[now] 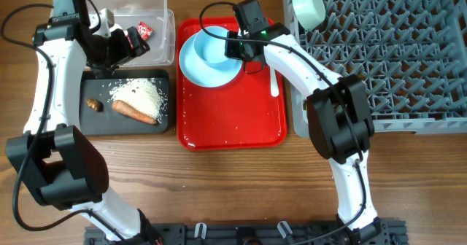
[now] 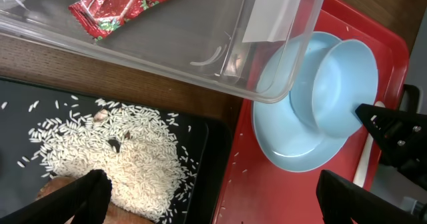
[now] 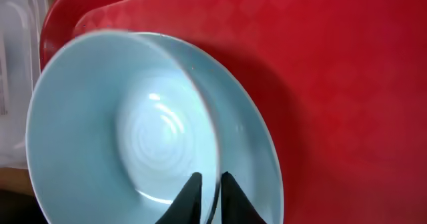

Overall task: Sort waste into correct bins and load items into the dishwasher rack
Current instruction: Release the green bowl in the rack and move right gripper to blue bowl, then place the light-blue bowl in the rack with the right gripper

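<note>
Pinching bowl (image 1: 215, 52) rim with right gripper (image 1: 235, 47); hovering left gripper (image 1: 141, 42) spread.
Overhead: bending both arms inward, bowl sitting on plate (image 1: 188, 67), red tray (image 1: 233, 121). Left wrist: hanging fingers (image 2: 83, 197) wide apart over rice (image 2: 113, 161). Right wrist: squeezing rim between fingers (image 3: 190, 197).

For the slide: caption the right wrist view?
Right gripper pinches rim of light-blue bowl atop light-blue plate on red tray.

Glossy red tray (image 1: 233, 125), clear plastic tub (image 2: 200, 54), shiny wrapper (image 2: 127, 3) & wood table (image 1: 219, 194)
</note>
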Controlling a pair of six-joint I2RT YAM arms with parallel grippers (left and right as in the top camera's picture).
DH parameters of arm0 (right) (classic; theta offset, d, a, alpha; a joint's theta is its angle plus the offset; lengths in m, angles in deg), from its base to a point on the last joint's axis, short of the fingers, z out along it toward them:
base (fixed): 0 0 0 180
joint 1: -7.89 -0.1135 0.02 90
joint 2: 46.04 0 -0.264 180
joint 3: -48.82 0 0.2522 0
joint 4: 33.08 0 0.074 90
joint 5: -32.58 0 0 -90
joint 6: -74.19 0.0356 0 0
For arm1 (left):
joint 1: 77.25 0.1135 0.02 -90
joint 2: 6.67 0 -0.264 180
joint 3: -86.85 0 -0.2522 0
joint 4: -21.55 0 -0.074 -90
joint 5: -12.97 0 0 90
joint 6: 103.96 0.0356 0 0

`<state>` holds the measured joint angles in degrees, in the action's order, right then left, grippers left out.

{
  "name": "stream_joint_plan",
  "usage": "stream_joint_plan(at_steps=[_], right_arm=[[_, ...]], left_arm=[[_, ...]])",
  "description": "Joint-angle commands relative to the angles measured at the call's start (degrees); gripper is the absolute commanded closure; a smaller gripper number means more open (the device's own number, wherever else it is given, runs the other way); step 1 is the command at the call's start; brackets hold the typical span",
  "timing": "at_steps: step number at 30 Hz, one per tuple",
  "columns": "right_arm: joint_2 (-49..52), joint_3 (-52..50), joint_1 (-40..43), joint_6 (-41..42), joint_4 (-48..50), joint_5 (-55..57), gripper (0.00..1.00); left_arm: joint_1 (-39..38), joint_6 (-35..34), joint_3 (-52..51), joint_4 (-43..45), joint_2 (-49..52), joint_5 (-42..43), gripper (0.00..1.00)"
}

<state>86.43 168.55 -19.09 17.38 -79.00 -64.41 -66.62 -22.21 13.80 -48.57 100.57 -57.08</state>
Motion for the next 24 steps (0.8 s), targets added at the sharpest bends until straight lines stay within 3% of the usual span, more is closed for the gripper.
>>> stream_joint_plan(at_steps=[1,5,10,15,16,18,21,24], right_arm=[[1.70,-0.20,-0.22,1.46,-0.11,1.42,0.96],[0.48,0.20,0.35,3.06,-0.31,1.33,0.96],[-13.53,1.51,3.52,-5.57,-1.84,2.99,0.96],[-28.26,1.49,7.37,-8.44,-12.48,53.20,0.96],[-28.28,1.33,8.48,-11.61,-12.92,62.97,0.96],[-27.08,1.16,10.97,-16.83,-12.87,69.90,0.96],[-23.28,1.16,18.10,-25.77,-9.57,69.85,0.96],[-18.56,1.16,21.57,-45.48,0.90,69.77,0.96]], left_arm=[[0.00,0.07,0.96,0.15,-1.57,-0.11,0.00],[0.00,0.07,0.94,0.15,-1.57,-0.11,0.00],[0.00,0.07,0.94,0.15,-1.57,-0.11,0.00],[0.00,0.07,0.96,0.15,-1.57,-0.11,0.00],[0.00,0.07,0.94,0.15,-1.57,-0.11,0.00],[0.00,0.07,0.96,0.15,-1.57,-0.11,0.00],[0.00,0.07,0.94,0.15,-1.60,-0.11,0.00],[0.00,0.07,0.94,0.15,-1.57,-0.11,0.00]])
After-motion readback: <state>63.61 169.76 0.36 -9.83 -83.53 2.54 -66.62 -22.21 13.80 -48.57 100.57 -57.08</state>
